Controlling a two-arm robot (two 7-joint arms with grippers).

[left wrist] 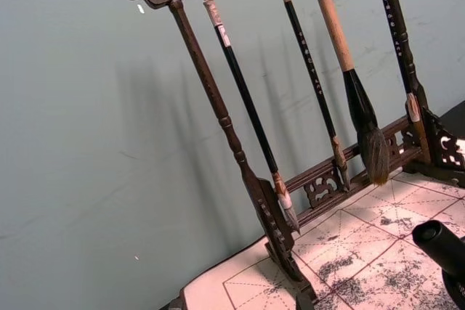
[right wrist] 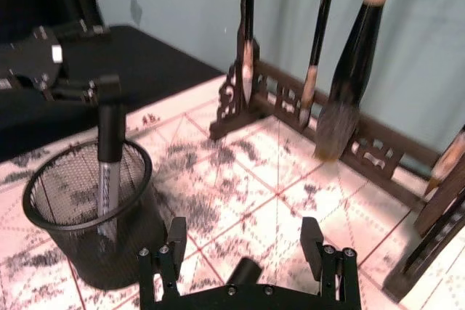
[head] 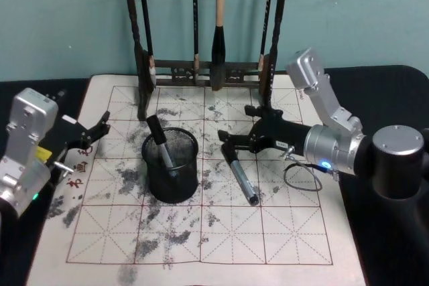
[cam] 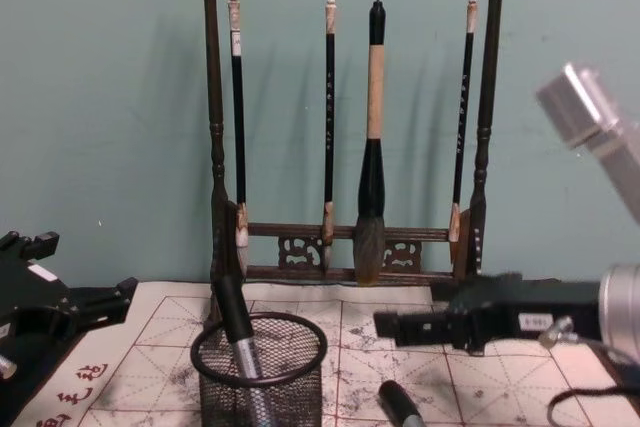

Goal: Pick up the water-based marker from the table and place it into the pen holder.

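The water-based marker [head: 241, 177] lies flat on the calligraphy mat [head: 268, 232], right of the pen holder [head: 175, 180]. The right gripper [head: 239, 125] reaches in low, fingers spread astride the marker's far end. The left gripper [head: 94, 132] idles left of the holder.

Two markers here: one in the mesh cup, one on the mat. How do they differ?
Pose: the standing marker leans tilted, cap up, on the rim of the pen holder; the lying marker is flat on the mat.
Place: the standing marker is inside the mesh; the lying marker is beside the pen holder, black end by the open right hand.
Shared: black cap, grey barrel.
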